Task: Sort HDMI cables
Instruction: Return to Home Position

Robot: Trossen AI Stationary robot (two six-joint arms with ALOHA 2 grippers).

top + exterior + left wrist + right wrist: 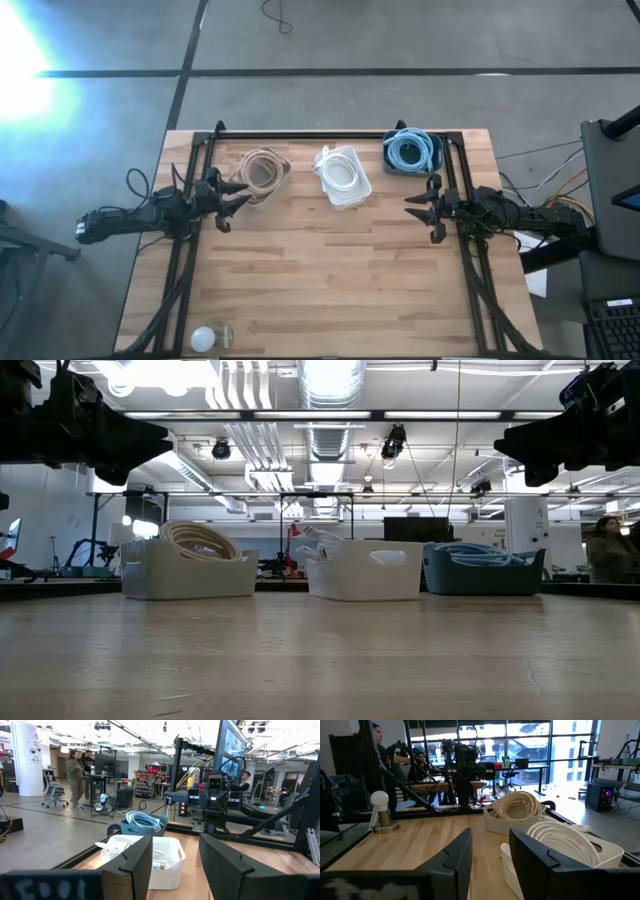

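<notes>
Three bins stand in a row along the table's far side, each resting on its base. The left bin holds beige-tan HDMI cable coils. The middle white bin holds white coils. The dark blue bin holds light blue coils. My left gripper hovers open above the table beside the beige bin, on its left. My right gripper hovers open near the table's right side, nearer than the blue bin. Both are raised and hold nothing.
A small white round ball-like object on a stand sits at the table's near left corner. A black frame runs along the table's far edge and down both sides. The wooden tabletop between the arms is bare. People stand in the room beyond.
</notes>
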